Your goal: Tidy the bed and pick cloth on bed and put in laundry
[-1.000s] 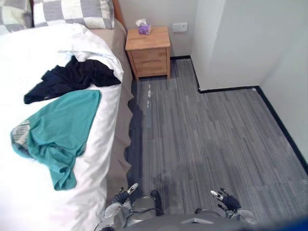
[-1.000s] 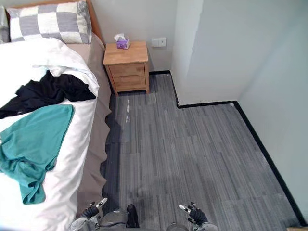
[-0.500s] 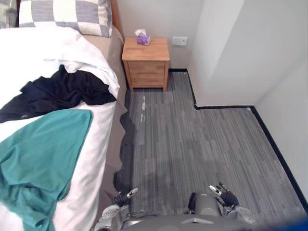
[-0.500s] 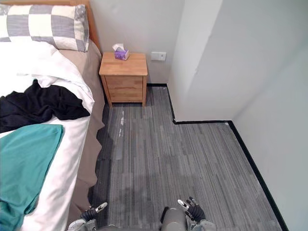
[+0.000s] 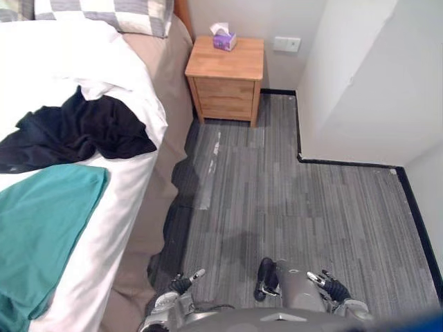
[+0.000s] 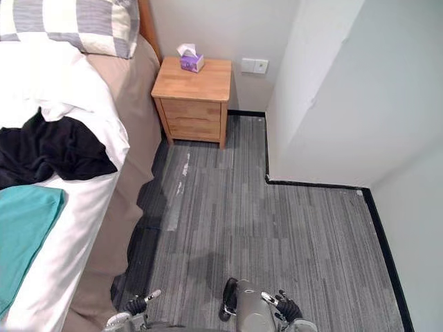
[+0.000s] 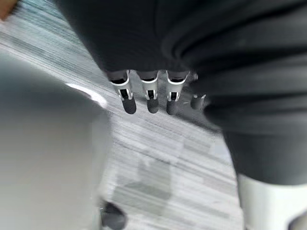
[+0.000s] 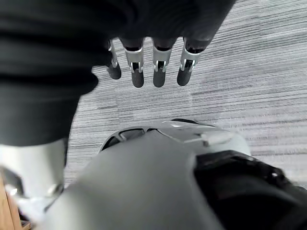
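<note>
task barely begun: from my remote seat i see a crumpled black cloth [image 5: 76,131] and a flatter teal cloth [image 5: 41,228] lying on the rumpled bed [image 5: 156,207], near its edge. my left hand [image 5: 181,283] and right hand [image 5: 333,289] hang over the floor [image 5: 291,194], fingers slack, empty.

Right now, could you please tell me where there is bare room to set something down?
The white duvet is bare between the black cloth and the checked pillow. The nightstand top is free in front of the tissue box. Nearer, the teal cloth and black cloth crowd the duvet.
</note>
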